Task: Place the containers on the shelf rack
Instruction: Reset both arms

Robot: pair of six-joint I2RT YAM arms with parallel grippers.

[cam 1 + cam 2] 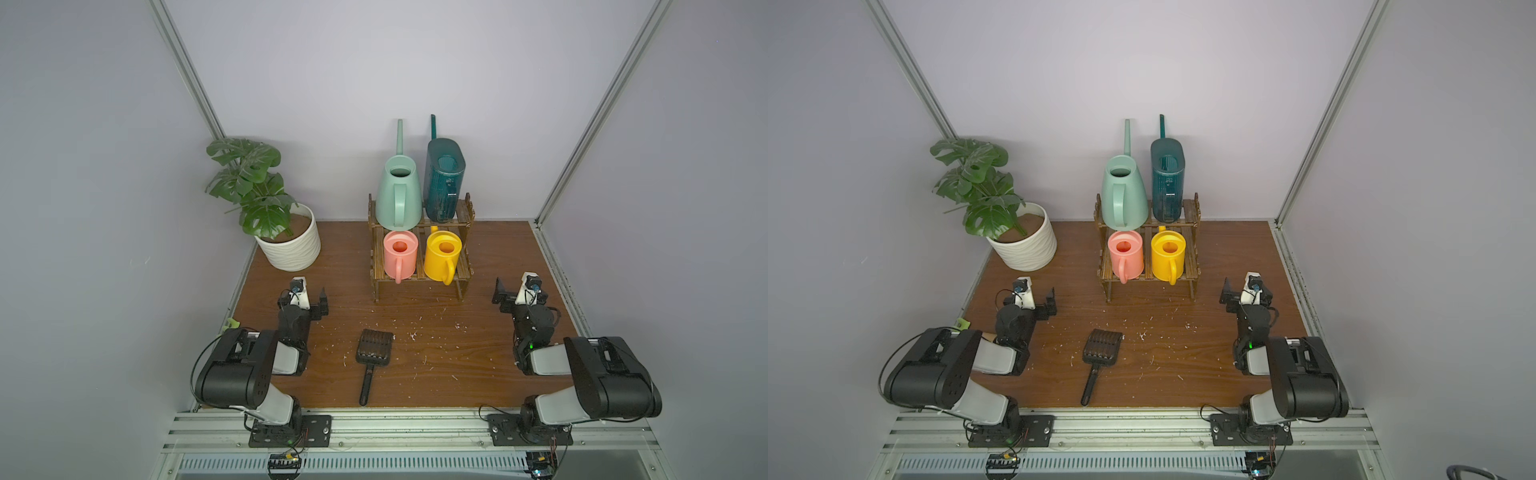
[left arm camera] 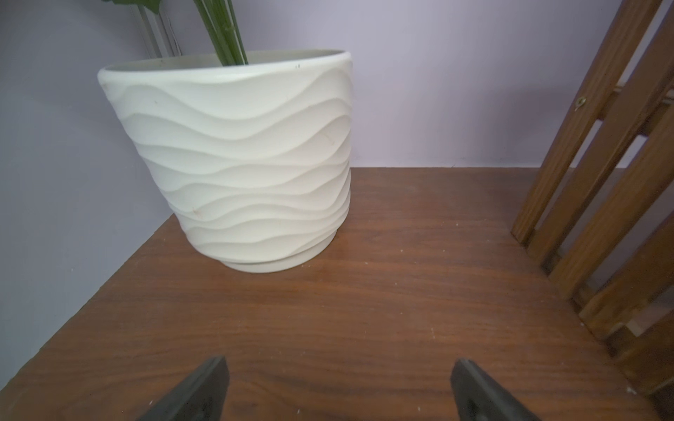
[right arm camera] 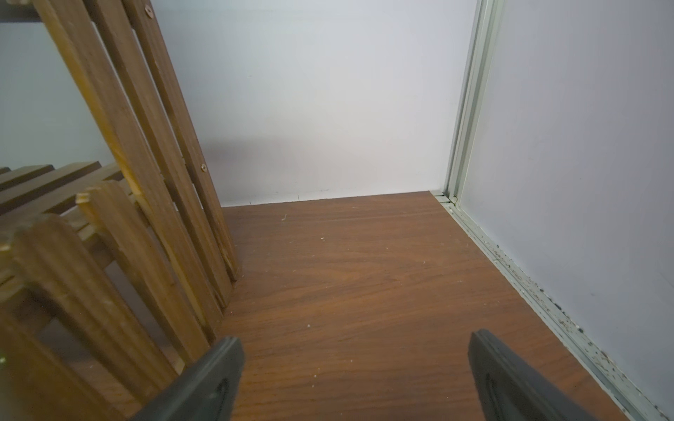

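Observation:
In both top views the dark wooden shelf rack (image 1: 420, 279) (image 1: 1147, 279) stands at the back middle of the table. The mint-green can (image 1: 398, 195) (image 1: 1124, 199) and the dark-teal can (image 1: 444, 183) (image 1: 1168, 187) stand upright on its upper tier. On the lower tier sit the pink can (image 1: 400, 255) (image 1: 1125, 255) and the yellow can (image 1: 442, 257) (image 1: 1168, 255). My left gripper (image 1: 305, 296) (image 2: 337, 379) is open and empty, low to the left of the rack (image 2: 598, 204). To the rack's (image 3: 146, 153) right, my right gripper (image 1: 521, 291) (image 3: 355, 357) is open and empty too.
A white ribbed plant pot (image 1: 293, 245) (image 2: 248, 160) with a leafy plant stands at the back left, ahead of the left gripper. A black slotted scoop (image 1: 372, 353) lies at the front middle. White crumbs dot the table; walls close three sides.

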